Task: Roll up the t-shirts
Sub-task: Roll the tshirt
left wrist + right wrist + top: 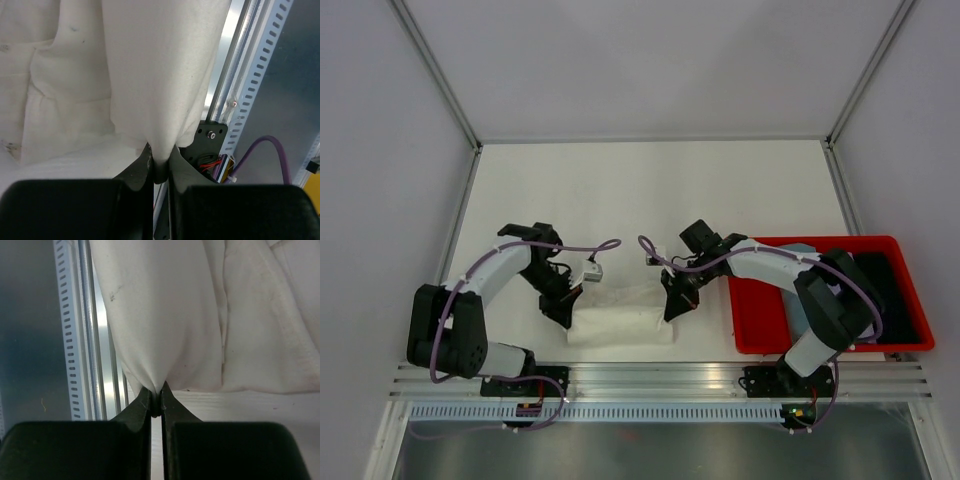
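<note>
A cream-white t-shirt [620,322] lies folded into a narrow band near the table's front edge, between my two grippers. My left gripper [563,312] is shut on the band's left end; in the left wrist view the cloth [155,75] is pinched between the black fingers [137,172]. My right gripper [672,305] is shut on the band's right end; in the right wrist view the cloth [160,315] hangs from the closed fingertips [141,407]. Both ends are lifted a little off the table.
A red tray [760,340] stands at the right, holding dark and grey-blue cloth, with the right arm reaching over it. The aluminium rail [660,380] runs along the near edge just in front of the shirt. White walls enclose the table.
</note>
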